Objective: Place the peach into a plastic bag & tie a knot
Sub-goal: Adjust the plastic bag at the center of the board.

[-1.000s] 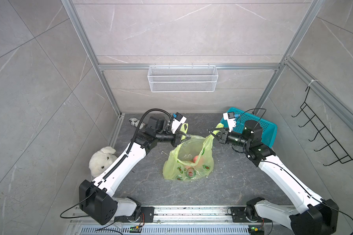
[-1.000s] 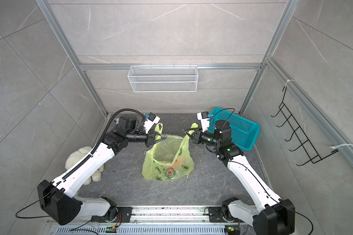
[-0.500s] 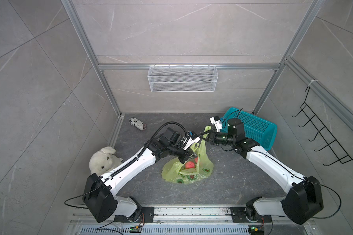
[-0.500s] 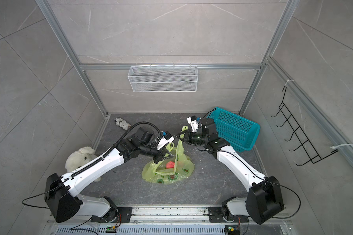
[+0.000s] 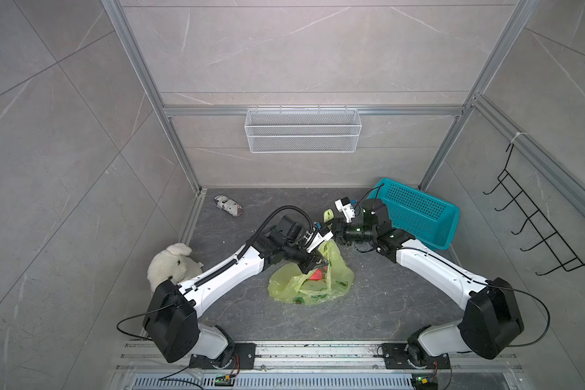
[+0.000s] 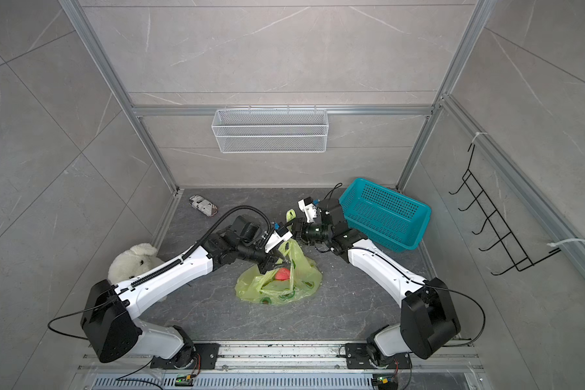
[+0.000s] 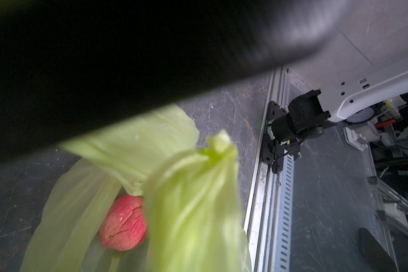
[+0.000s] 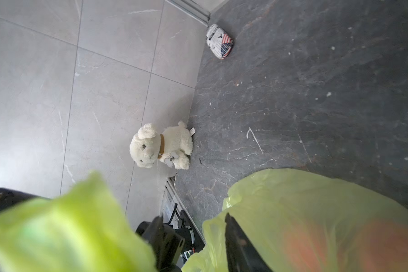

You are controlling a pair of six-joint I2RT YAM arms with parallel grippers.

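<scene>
Peach (image 7: 124, 222) — sits inside the plastic bag (image 5: 304, 290), which lies slumped at mid-table between the two arms. Step 1 (bagging) reads as done. Step 2 (tying) looks in progress. In the left wrist view one handle strap (image 7: 132, 143) crosses the other strap (image 7: 191, 188) just above the fruit, but nothing tight shows there. Cinching, and prob. a second pass, are left.

Left gripper (image 5: 316, 264): fully closed, pinching the first strap at the bag mouth. Right gripper (image 6: 293, 227): jaws apart, nothing clamped between them. The other strap stands upright just beside it — contact cannot be confirmed.

Surface: dark grey stone-look tabletop (image 5: 385, 304), matte, w/ light scuffs. Enclosure: grey tile walls, aluminium frame.

Also present:
- teal perforated basket (image 5: 416, 212) behind the right arm
- white wire basket (image 5: 303, 135) on the back wall
- black hook rack (image 5: 537, 233) on the side wall
- white plush dog (image 8: 160, 146) and flag-print pouch (image 8: 219, 42) along the left edge
</scene>
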